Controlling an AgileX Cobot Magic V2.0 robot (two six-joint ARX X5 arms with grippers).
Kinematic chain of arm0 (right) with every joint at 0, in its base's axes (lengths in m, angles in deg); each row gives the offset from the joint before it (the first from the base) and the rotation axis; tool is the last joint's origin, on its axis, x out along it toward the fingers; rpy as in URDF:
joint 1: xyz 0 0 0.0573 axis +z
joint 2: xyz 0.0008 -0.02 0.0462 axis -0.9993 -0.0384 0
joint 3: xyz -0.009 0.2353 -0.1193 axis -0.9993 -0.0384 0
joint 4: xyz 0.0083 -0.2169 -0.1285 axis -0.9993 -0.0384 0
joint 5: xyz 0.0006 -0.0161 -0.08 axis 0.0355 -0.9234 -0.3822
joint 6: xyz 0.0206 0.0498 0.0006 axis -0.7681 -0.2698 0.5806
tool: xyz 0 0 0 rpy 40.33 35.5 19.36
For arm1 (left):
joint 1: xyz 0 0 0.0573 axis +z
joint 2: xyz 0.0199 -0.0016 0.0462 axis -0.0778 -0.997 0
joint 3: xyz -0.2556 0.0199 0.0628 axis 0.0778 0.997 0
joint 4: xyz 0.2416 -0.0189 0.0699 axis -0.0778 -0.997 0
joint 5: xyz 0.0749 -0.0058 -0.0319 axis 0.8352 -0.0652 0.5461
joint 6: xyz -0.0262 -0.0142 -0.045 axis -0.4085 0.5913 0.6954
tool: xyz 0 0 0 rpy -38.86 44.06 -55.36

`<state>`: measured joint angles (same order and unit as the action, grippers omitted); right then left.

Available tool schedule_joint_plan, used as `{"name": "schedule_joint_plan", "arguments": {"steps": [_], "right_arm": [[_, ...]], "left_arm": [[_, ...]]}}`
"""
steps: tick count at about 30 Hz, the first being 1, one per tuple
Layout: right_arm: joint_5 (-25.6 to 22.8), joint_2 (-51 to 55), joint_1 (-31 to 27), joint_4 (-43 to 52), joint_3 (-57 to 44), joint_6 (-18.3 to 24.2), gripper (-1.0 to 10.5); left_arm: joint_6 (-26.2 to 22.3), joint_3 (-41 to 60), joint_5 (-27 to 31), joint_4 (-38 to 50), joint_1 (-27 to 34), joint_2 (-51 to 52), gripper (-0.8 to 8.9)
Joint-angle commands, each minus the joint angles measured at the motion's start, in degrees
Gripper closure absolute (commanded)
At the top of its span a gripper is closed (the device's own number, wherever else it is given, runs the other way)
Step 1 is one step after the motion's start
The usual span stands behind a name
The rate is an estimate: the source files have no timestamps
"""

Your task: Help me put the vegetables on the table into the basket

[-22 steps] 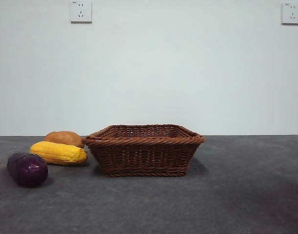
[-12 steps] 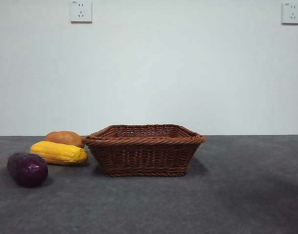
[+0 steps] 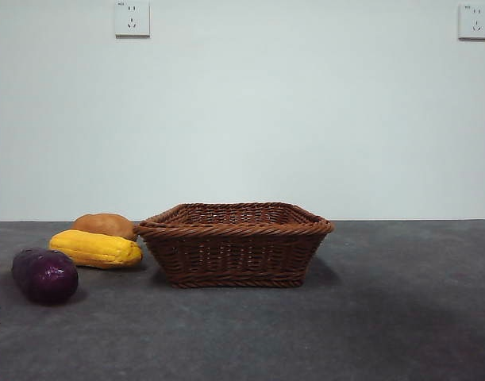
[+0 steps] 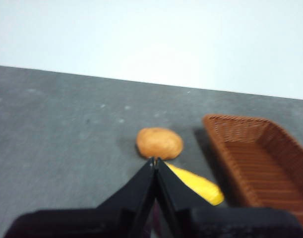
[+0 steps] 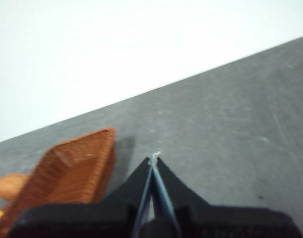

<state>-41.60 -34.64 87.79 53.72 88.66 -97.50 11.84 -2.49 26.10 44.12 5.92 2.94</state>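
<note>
The wicker basket (image 3: 236,242) stands at the middle of the dark grey table (image 3: 385,317). Left of it lie three vegetables: a purple eggplant (image 3: 44,275) nearest the front, a yellow corn cob (image 3: 96,248) behind it, and an orange-brown tuber (image 3: 105,225) farthest back. Neither arm shows in the front view. My left gripper (image 4: 155,159) is shut and empty, held above the table with the tuber (image 4: 159,143), the corn (image 4: 195,185) and the basket (image 4: 260,158) beyond its tip. Off to the basket's other side, my right gripper (image 5: 154,156) is shut and empty, with the basket (image 5: 72,173) in its view.
A white wall rises behind the table, with two sockets (image 3: 132,18) high up. The tuber (image 5: 10,186) shows small at the edge of the right wrist view, past the basket.
</note>
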Motion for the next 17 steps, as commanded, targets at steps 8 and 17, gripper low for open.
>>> {"name": "schedule_joint_plan", "arguments": {"steps": [8,17], "right_arm": [[5.97,-18.27,-0.02,-17.38,24.20,11.80,9.6],[19.17,-33.77,0.00,-39.54,43.58,20.81,9.6]], "left_arm": [[-3.98,-19.80,-10.05,-11.41,0.13,-16.24,8.19],[-11.45,-34.91,-22.97,-27.47,0.07,-26.45,8.19]]}}
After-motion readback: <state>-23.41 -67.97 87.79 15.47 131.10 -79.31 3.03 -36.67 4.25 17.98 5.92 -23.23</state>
